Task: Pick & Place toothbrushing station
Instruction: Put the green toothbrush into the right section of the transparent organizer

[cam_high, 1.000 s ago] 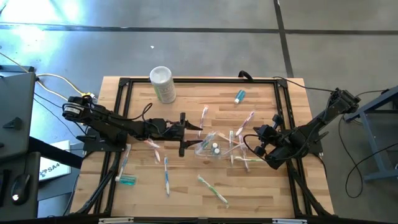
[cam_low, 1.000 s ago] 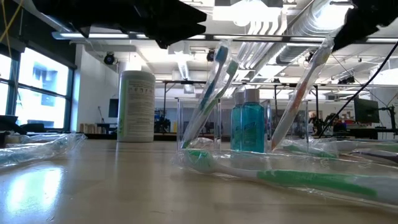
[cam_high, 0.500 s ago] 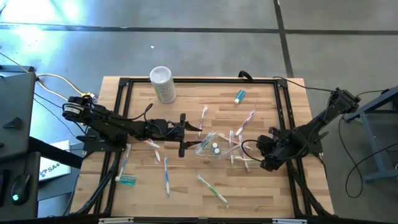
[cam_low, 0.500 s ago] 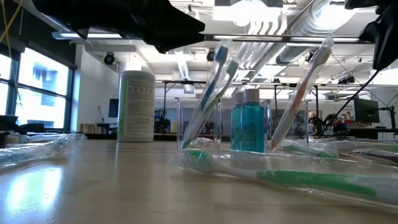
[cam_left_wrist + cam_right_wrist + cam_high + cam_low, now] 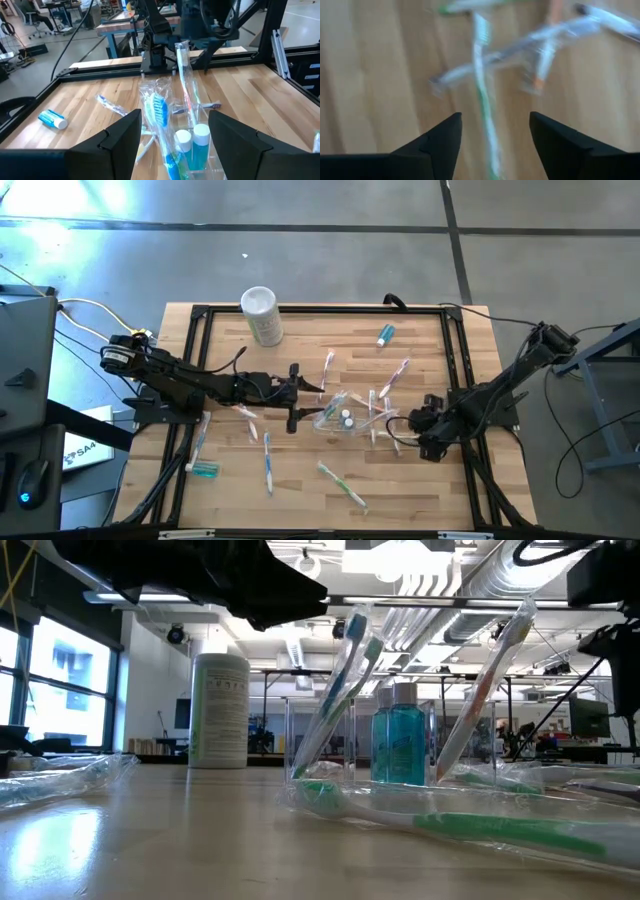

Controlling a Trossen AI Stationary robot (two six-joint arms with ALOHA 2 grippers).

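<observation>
The right gripper [image 5: 412, 423] hangs low over the right half of the table, its fingers [image 5: 437, 147] spread apart with nothing between them — directly under it lies a green toothbrush [image 5: 484, 107] crossed by a clear-wrapped one [image 5: 530, 40]. Just beside it, toward the table's middle, stands the clear plastic cup [image 5: 340, 418], holding a blue-headed toothbrush [image 5: 159, 107], a wrapped brush leaning toward the right edge [image 5: 490, 680] and two small bottles of blue liquid [image 5: 399, 735].

The left gripper [image 5: 293, 396] sits just beside the cup on the side toward the left edge, fingers [image 5: 122, 132] partly open and framing the cup without touching it.

Farther out, loose toothbrushes are scattered over the wood: a pink-and-white one [image 5: 328, 367] toward the far edge, another pink one [image 5: 396, 376] nearer the right edge, a green one [image 5: 343, 484] close to the near edge, a blue one [image 5: 268, 462] beside it toward the left, and another [image 5: 199, 433] along the left edge. One small bottle of blue liquid lies near the far edge, right of centre — a second [image 5: 203, 469] lies near the near-left corner. A white opaque cylinder [image 5: 261, 315] stands at the far edge, left of centre.
</observation>
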